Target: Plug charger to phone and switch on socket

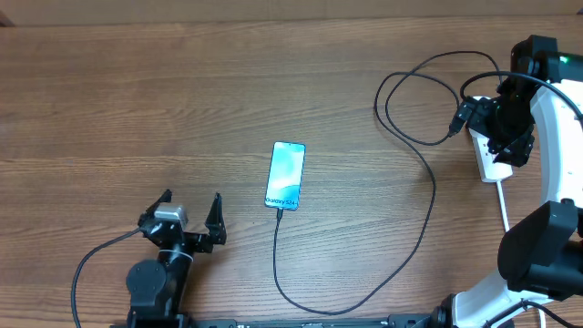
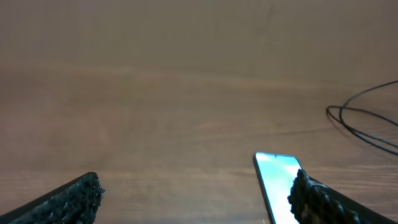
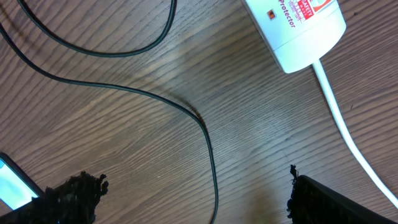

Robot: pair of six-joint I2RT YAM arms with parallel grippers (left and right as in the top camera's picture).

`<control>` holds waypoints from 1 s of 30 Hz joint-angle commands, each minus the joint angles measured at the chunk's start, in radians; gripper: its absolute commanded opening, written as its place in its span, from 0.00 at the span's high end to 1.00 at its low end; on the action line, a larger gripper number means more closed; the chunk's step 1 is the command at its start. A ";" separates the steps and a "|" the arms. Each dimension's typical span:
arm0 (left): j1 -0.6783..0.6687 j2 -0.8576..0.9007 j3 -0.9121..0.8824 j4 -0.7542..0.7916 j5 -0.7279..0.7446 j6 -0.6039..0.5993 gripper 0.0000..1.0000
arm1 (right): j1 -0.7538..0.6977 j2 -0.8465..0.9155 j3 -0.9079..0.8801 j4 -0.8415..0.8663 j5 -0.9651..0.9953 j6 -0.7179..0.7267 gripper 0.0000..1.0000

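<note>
The phone [image 1: 285,175] lies mid-table with its cyan screen lit. The black charger cable [image 1: 426,214] meets its near end, loops right and back, and ends in a black plug [image 1: 455,123] at the white socket strip [image 1: 492,162]. My left gripper [image 1: 191,211] is open and empty, near-left of the phone; the left wrist view shows its fingers [image 2: 196,196] with the phone [image 2: 277,180] by the right finger. My right arm's wrist [image 1: 504,128] hovers over the strip. The right gripper [image 3: 193,199] is open and empty above the cable [image 3: 208,149], near the strip's end [image 3: 298,31].
The strip's thick white cord [image 1: 503,205] runs toward the table's near edge beside the right arm's base; it also shows in the right wrist view [image 3: 345,130]. Cable loops [image 2: 364,124] lie at the far right. A corner of the phone [image 3: 12,183] shows in the right wrist view.
</note>
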 commanded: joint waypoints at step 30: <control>0.009 -0.051 -0.003 -0.010 -0.066 0.166 0.00 | -0.001 -0.003 -0.001 0.002 0.001 -0.005 0.00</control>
